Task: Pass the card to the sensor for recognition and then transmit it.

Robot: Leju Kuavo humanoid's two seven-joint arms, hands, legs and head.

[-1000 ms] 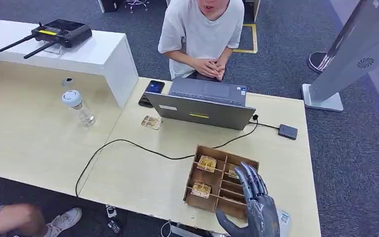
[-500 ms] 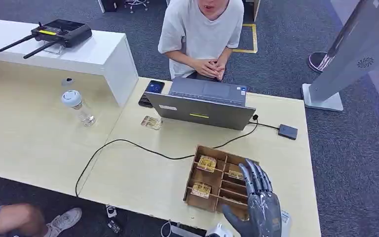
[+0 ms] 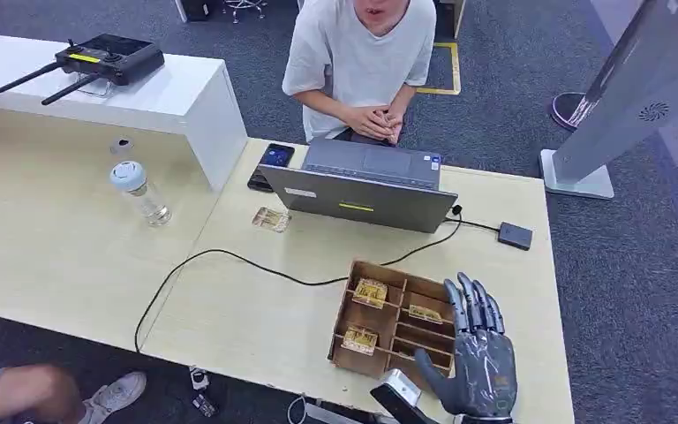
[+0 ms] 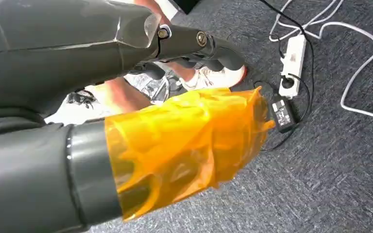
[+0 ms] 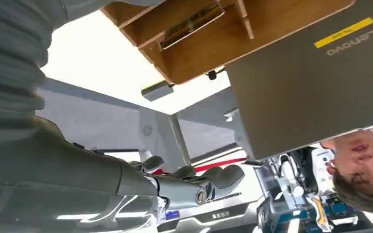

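The cards lie in a wooden divided box [image 3: 395, 323] near the front edge of the bench [image 3: 256, 309], toward its right end. One card [image 3: 371, 291] is in the far left compartment, one [image 3: 359, 338] in the near left compartment, and a third [image 3: 421, 313] in the far right compartment. The right robot hand [image 3: 478, 353] is above the right side of the box, with its fingers [image 3: 472, 305] stretched and spread and the thumb pointing to the box; it grasps nothing. One more card [image 3: 271, 219] lies flat on the bench, just in front of the left corner of the laptop [image 3: 362, 185]. The small dark sensor [image 3: 515, 235] lies near the right edge of the bench, joined to a black cable [image 3: 229, 256] that runs across the bench. A phone [image 3: 271, 165] lies left of the laptop, and a bottle [image 3: 141, 190] stands on the lower surface farther left. A person [image 3: 362, 62] sits behind the laptop. The left robot hand [image 4: 175, 145], wrapped in orange film, hangs above the carpet floor; I cannot tell if it is clenched or released.
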